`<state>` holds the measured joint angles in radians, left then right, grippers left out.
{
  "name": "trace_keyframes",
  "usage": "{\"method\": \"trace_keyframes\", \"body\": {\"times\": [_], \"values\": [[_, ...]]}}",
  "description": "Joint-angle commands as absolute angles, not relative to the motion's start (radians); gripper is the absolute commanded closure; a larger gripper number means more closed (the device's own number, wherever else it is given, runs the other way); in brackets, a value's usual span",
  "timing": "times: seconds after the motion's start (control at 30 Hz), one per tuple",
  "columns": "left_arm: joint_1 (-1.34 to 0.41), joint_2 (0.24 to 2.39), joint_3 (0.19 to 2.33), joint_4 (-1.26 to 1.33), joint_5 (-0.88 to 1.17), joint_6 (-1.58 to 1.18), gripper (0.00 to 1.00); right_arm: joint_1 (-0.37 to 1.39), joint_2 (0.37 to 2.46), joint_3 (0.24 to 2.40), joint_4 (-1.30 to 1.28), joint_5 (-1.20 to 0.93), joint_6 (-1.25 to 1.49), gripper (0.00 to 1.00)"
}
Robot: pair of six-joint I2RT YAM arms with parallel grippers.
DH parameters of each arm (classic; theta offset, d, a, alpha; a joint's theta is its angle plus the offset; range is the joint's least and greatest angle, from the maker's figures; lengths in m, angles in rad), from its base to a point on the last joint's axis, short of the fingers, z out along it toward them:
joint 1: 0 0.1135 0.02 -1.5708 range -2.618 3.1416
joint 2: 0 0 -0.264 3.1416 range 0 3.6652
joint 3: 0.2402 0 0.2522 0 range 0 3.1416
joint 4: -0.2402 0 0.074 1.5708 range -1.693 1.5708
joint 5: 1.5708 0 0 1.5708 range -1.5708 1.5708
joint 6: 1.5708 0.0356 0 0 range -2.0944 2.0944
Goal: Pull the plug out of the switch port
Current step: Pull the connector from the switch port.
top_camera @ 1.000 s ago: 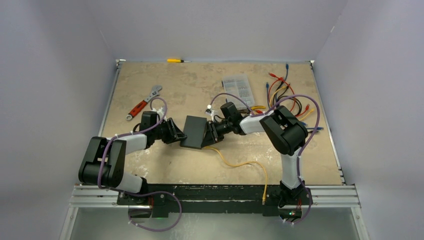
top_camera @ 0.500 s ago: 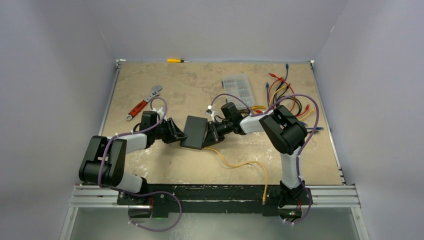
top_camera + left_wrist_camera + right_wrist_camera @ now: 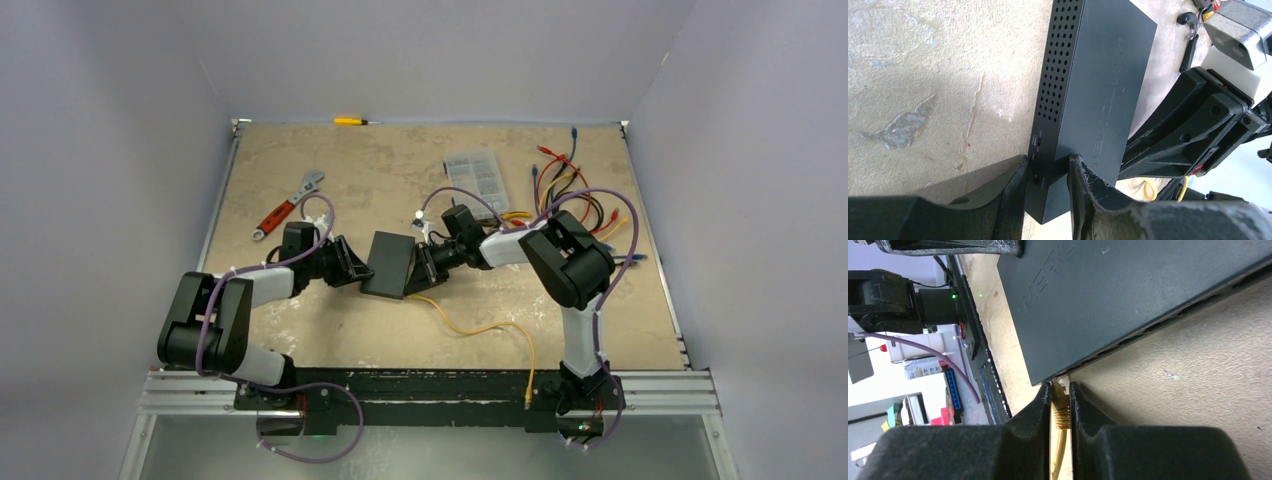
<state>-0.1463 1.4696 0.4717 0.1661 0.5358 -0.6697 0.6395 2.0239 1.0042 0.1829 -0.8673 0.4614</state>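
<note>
Tan table [image 3: 300, 160] is carrying everything. Right gripper [image 3: 1060, 392] is pinching the yellow plug [image 3: 1061, 410] between 2 near-shut fingers [image 3: 1038, 412], with the switch [image 3: 1128, 295] port just ahead. Left gripper [image 3: 1048, 165] is clamping the switch's opposite end. A stuck plug could be dragging the switch free, or the fingers could be slipping off.

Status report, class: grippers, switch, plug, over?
Left gripper clamped on flat matte-black rectangular switch. Right gripper shut on yellow plug, not yet pulled. No obstruction seen.
</note>
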Motion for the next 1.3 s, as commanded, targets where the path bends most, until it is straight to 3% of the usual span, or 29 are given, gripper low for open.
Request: {"method": "trace_keyframes", "body": {"times": [0.0,0.6,1.27], "values": [[-0.164,1.497,0.446,0.051,0.414,-0.647,0.82,0.657,2.022,0.976,0.093,-0.734,0.394,1.00],[-0.164,1.484,0.447,0.028,0.381,-0.637,0.90,0.656,1.989,0.951,0.041,-0.665,0.362,1.00],[-0.164,1.479,0.460,0.012,0.365,-0.640,0.91,0.655,1.939,0.963,-0.055,-0.549,0.317,1.00]]}}
